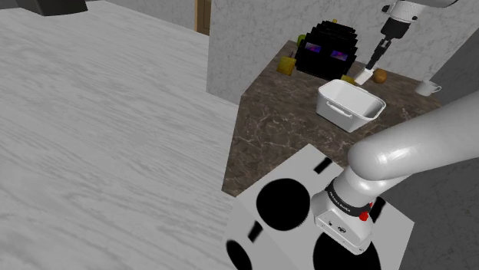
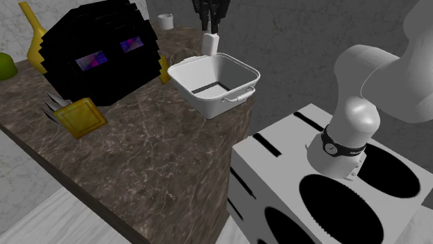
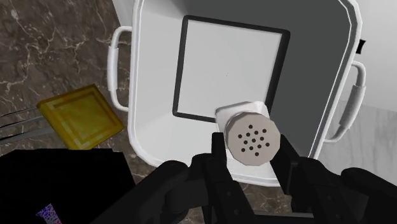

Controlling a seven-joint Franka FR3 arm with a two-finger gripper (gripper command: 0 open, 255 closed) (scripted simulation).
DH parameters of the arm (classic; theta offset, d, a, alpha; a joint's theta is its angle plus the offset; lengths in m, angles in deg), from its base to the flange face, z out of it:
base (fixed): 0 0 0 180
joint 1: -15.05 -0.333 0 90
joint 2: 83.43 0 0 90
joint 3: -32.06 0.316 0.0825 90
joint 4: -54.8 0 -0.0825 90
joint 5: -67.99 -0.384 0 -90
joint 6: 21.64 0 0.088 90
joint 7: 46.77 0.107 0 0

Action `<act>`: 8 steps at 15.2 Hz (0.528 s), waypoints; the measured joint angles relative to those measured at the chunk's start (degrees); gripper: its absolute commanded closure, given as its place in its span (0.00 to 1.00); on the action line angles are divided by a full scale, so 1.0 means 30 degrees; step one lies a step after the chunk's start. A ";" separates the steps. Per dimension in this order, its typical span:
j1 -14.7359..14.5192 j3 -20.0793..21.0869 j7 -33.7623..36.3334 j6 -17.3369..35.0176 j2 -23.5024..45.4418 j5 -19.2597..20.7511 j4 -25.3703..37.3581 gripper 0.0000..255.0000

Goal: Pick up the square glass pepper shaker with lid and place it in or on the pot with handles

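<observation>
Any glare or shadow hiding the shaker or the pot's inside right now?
Wrist view: even light, no glare; the lid holes of the shaker read clearly in the end effector, above the pot. Second exterior view: pot's inner walls softly shaded, floor readable. Shoulder view: flat light, no glare on the pot.

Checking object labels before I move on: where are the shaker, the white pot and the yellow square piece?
shaker point(image 3: 253, 139), wrist view, on its perforated lid.
white pot point(image 2: 194, 96), second exterior view, on its outer wall.
yellow square piece point(image 3: 81, 116), wrist view, on its top face.
</observation>
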 measured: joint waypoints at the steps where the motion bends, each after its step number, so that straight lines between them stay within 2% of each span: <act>1: 0.0002 -0.0021 0.0024 0.0227 0.0015 0.0009 -0.0214 1.00; 8: 0.0086 -0.0345 0.0004 0.2058 0.0169 0.0124 -0.1892 1.00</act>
